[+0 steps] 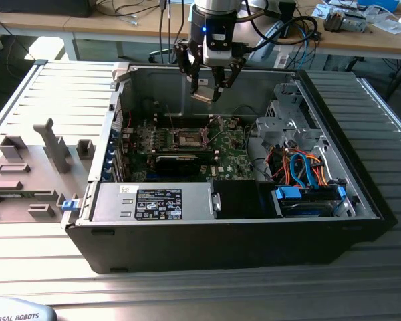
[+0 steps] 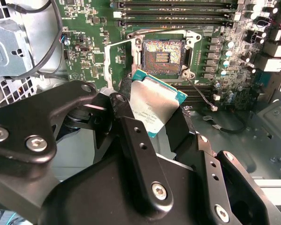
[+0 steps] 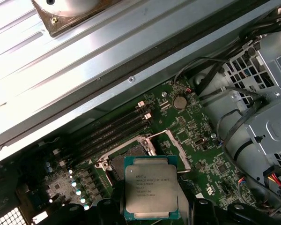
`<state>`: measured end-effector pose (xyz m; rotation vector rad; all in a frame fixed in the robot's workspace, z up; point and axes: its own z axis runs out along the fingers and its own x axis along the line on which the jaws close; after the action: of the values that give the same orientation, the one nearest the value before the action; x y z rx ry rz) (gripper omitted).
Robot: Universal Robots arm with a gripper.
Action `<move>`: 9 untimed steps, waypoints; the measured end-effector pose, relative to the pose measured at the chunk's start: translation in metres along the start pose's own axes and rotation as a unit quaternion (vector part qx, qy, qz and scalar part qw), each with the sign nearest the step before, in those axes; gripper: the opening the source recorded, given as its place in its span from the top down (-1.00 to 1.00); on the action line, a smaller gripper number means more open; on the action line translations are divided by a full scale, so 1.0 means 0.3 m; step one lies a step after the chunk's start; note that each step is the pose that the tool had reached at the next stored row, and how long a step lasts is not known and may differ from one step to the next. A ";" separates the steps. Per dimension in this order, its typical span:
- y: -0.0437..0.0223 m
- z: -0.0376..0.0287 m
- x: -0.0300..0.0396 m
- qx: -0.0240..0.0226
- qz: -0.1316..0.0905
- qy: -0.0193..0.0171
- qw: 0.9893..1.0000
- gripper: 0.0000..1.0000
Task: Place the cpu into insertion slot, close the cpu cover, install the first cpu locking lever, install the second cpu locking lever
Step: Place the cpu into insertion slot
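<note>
legible text: "VERSAL ROBOTS" | cpu (image 3: 151, 192): fine print, unreadable | power-supply stickers (image 1: 159, 202): print unreadable

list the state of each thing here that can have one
hand, shut on the cpu
cpu, held above the motherboard, not seated
insertion slot, empty, contacts bare
computer case, lying on its side, open at the top
</note>
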<state>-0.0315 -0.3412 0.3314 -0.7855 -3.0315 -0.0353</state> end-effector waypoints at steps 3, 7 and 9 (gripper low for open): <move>0.000 0.000 0.000 0.000 0.001 0.000 1.000 -0.08; 0.000 0.000 0.000 0.000 0.003 0.000 1.000 -0.08; 0.000 0.000 0.000 0.000 0.003 0.000 1.000 -0.08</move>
<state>-0.0315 -0.3412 0.3314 -0.7961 -3.0289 -0.0346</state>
